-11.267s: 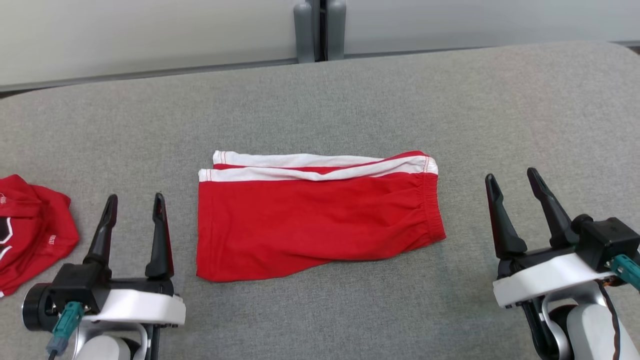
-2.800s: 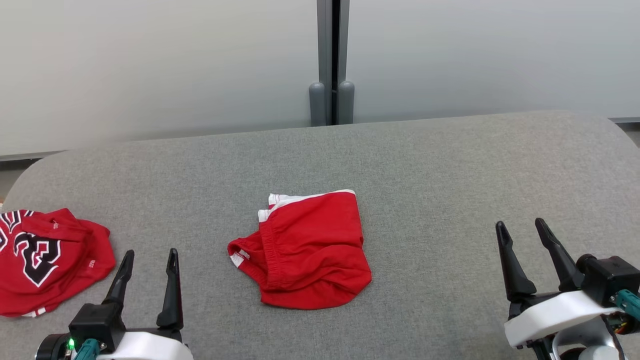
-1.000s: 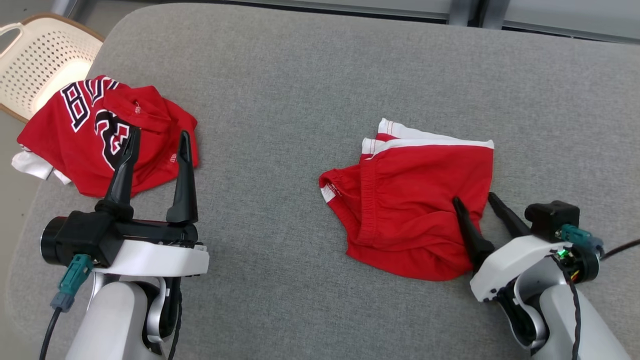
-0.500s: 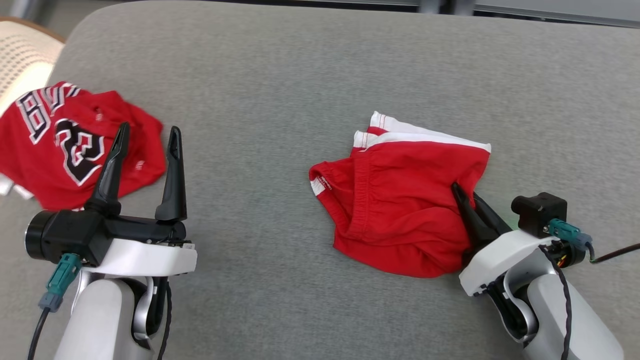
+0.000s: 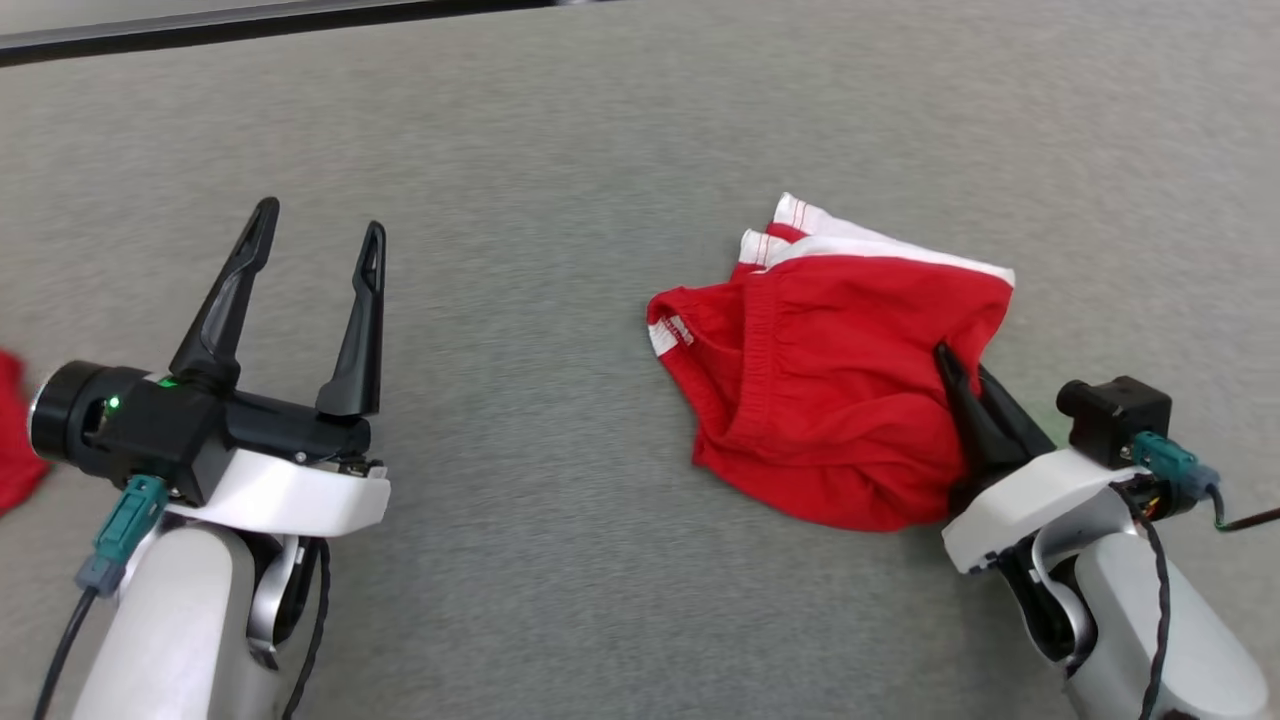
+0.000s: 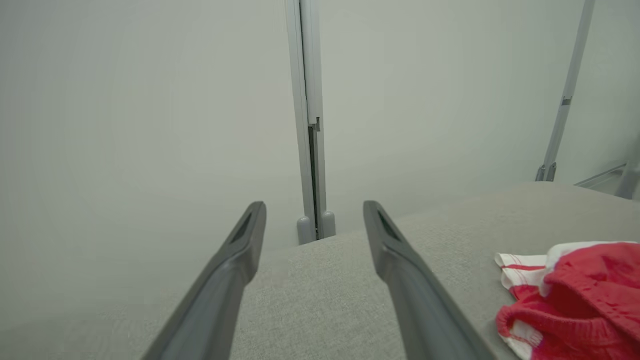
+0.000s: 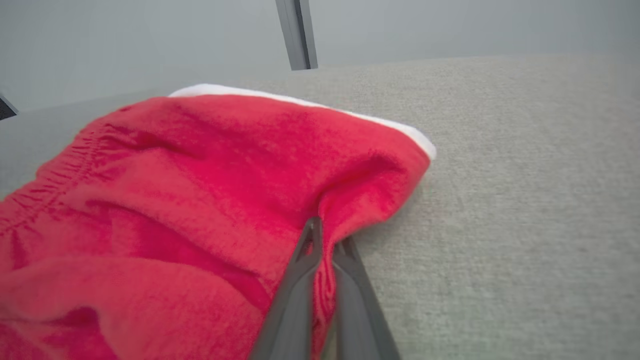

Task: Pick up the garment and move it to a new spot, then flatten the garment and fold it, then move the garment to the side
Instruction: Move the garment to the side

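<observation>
**Right pincer clamped on the folded garment; move to the side in hand**

Head view: the red garment point(image 5: 830, 400) lies folded on the grey desk point(image 5: 560, 150), right of centre. The right pincer point(image 5: 960, 358) is closed on cloth at its right edge, and the left pincer point(image 5: 321, 215) stands apart and empty, well clear to the left. Left wrist view: fingers apart above bare desk, garment point(image 6: 580, 290) at the far right. Right wrist view: fingers together on a ridge of red cloth near the white-trimmed corner; whether every layer is caught cannot be told. Judgement: a one-point hold on a loose fold, so a low, slow carry is advised, clamp kept until placement, or the layers may splay
</observation>
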